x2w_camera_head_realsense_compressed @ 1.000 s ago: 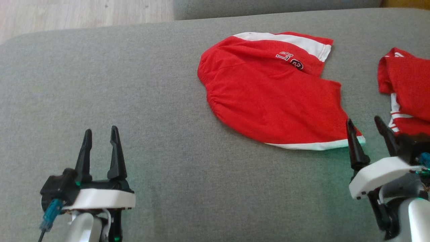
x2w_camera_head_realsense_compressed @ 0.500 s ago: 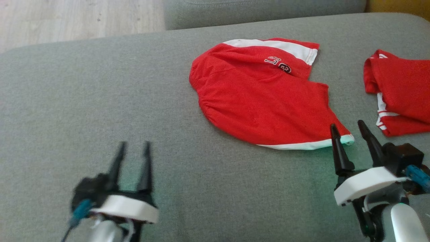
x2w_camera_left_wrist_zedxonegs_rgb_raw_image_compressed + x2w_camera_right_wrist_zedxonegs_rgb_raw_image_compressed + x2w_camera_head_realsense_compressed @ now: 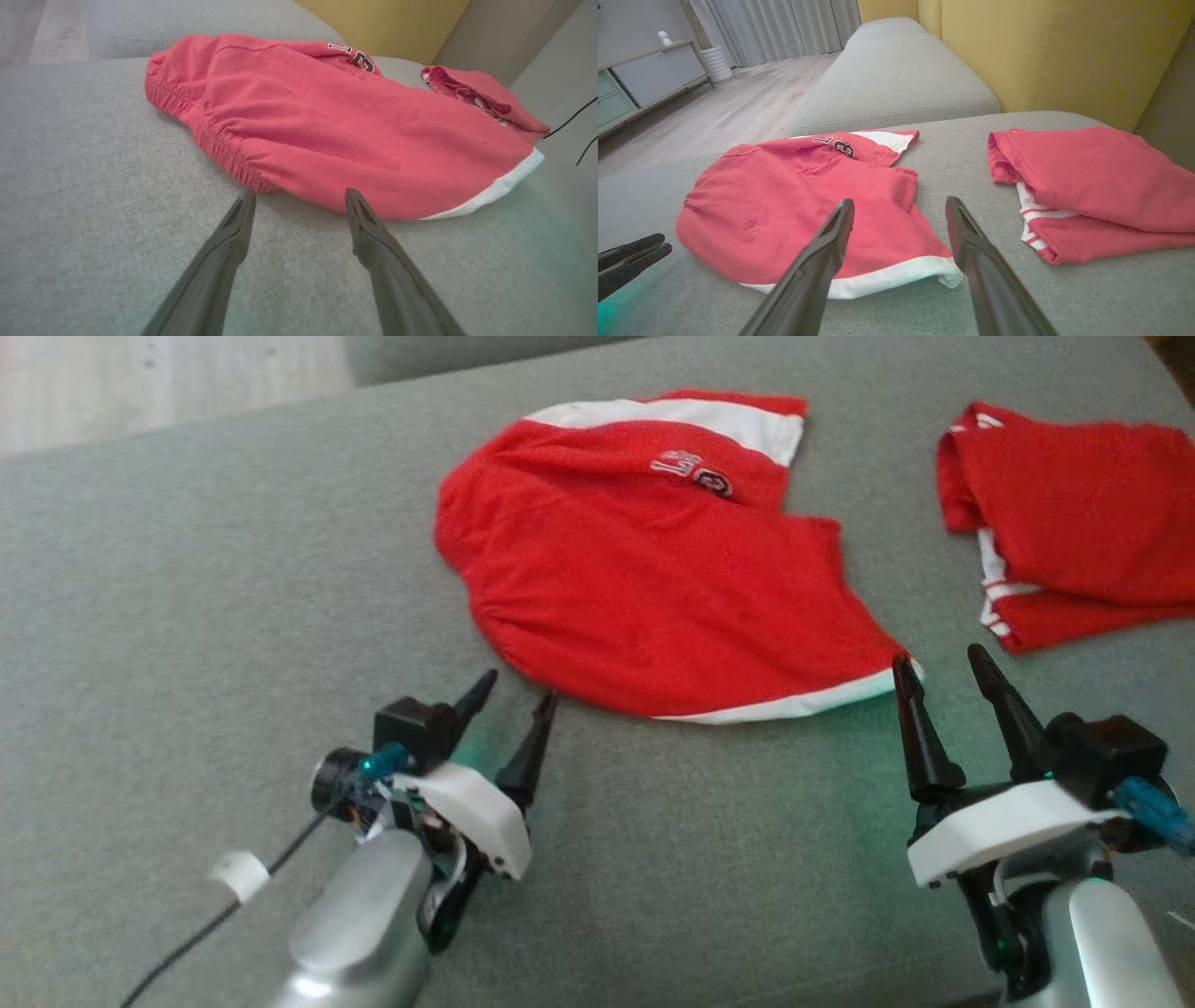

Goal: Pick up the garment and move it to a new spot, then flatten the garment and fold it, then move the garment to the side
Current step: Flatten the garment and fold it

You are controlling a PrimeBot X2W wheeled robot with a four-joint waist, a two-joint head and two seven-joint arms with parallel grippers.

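The left claw [image 3: 520, 687], released, hovered near the gathered waistband of the red shorts [image 3: 653, 579]; the right claw [image 3: 936, 656], also released, hovered beside their white hem.

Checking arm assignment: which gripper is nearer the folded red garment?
Right. The right gripper sits just short of the folded red garment, not touching; the left gripper is just short of the red shorts, at their waistband.

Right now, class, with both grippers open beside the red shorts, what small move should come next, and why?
Probably ease the left gripper forward onto the gathered waistband of the red shorts and close. Its open jaws stand just short of it, nothing is held, and the right gripper sits at the white hem.
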